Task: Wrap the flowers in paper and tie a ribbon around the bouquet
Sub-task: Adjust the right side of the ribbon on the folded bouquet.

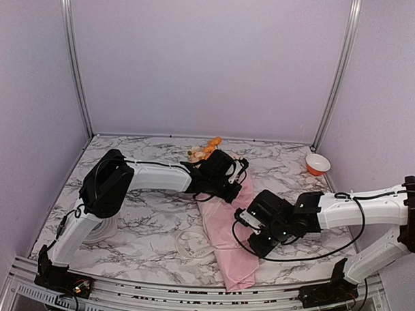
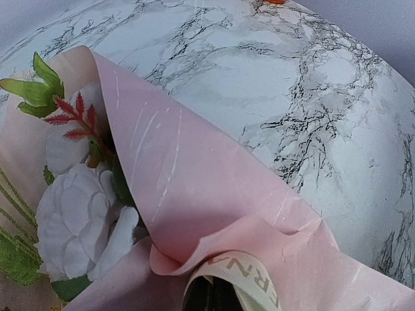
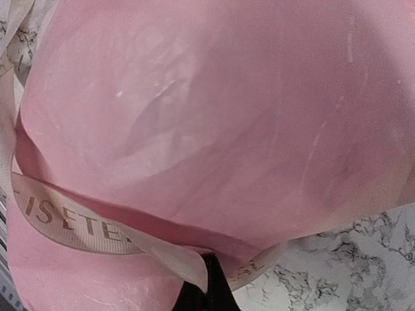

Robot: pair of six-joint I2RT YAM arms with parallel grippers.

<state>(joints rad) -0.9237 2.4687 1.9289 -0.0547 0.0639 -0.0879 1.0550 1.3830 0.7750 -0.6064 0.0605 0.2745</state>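
Observation:
The bouquet (image 1: pixel 227 231) lies slanted on the marble table (image 1: pixel 144 215), a cone of pink paper (image 2: pixel 188 188) with orange flowers (image 1: pixel 205 150) at its far end. White blossoms and green leaves of the flowers (image 2: pixel 78 220) show inside the wrap. My left gripper (image 1: pixel 226 178) sits at the bouquet's wide upper part. Its dark fingertips (image 2: pixel 217 297) are shut with the cream lettered ribbon (image 2: pixel 254 277) arching over them. My right gripper (image 1: pixel 251 226) is at the bouquet's right side, shut (image 3: pixel 207 275) on the ribbon (image 3: pixel 71 223), which runs across the paper (image 3: pixel 227 123). Loose ribbon loops (image 1: pixel 191 242) lie left of the cone.
A small red-and-white bowl (image 1: pixel 318 163) stands at the back right corner. A pale round disc (image 1: pixel 104 228) lies under the left arm's elbow. Pale lavender walls close the table on three sides.

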